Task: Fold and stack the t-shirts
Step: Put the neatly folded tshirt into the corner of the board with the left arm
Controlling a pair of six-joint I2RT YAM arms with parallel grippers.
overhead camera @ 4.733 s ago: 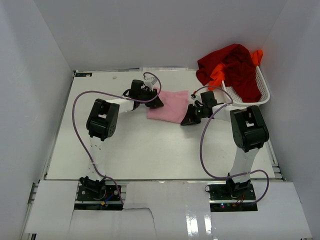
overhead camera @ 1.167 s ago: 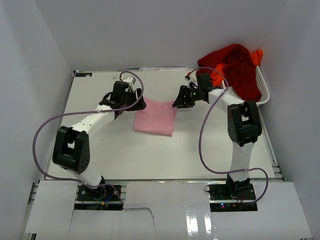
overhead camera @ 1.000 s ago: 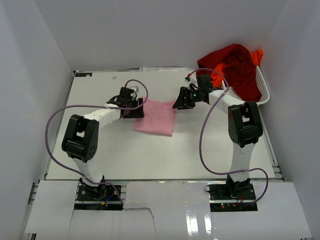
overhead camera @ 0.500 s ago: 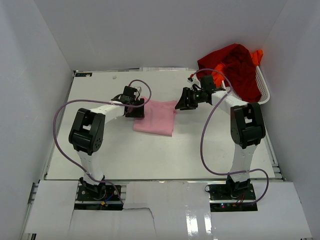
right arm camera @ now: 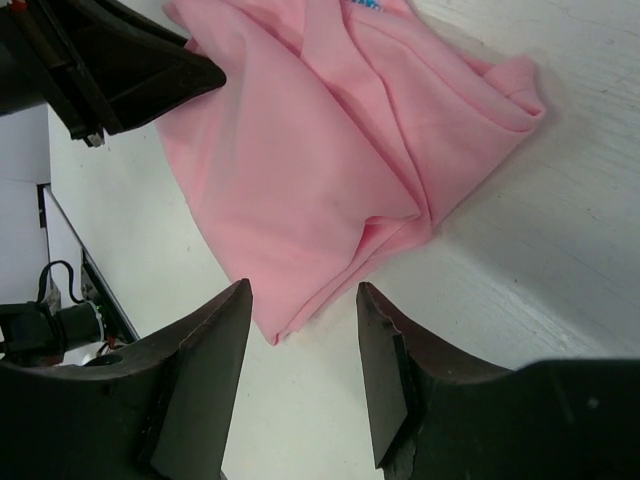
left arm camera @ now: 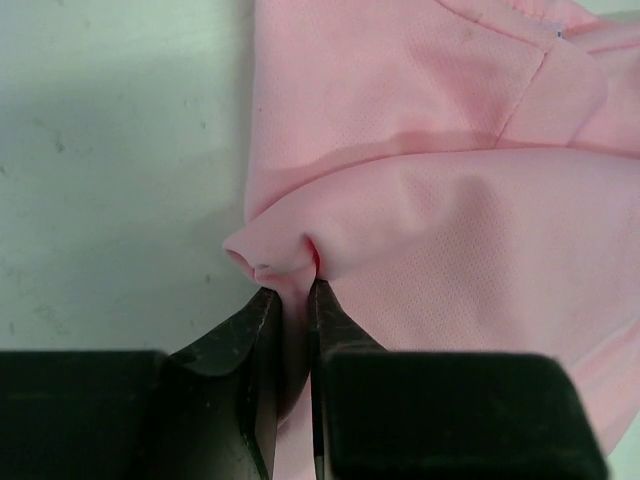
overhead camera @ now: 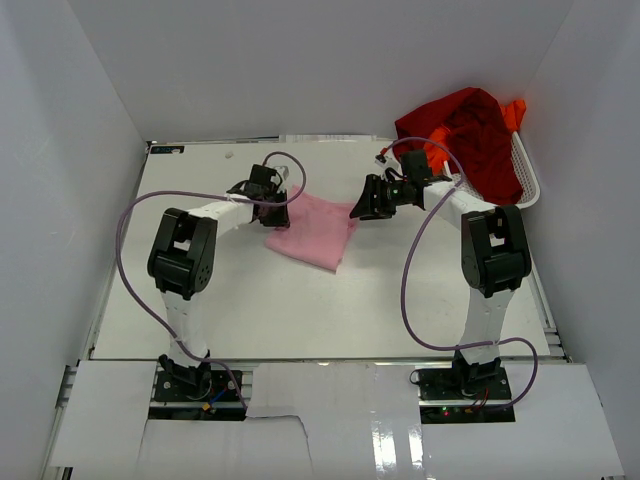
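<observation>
In the overhead view the light pink t-shirt [overhead camera: 315,232] is lying partly folded on the white table [overhead camera: 250,300], a little above the middle of the frame, between the two claws. The left claw [left arm camera: 292,293] is pinching a small bunched fold at the shirt's edge. In the left wrist view its two dark fingers are standing narrow, nearly together, at the bottom centre of the frame, with pink cloth squeezed between their tips. The rest of the shirt is spreading up and to the right of that frame in smooth layers.

The right claw [right arm camera: 300,300] is hanging at the shirt's opposite side with its fingers parted and gripping nothing. In the right wrist view the pink cloth is filling the upper middle, with one corner showing in the gap between the fingers.

At the upper right of the overhead view the dark red t-shirt [overhead camera: 480,140] and the orange t-shirt [overhead camera: 516,112] are lying heaped together in and over the white mesh basket [overhead camera: 528,180], well apart from the pink one
</observation>
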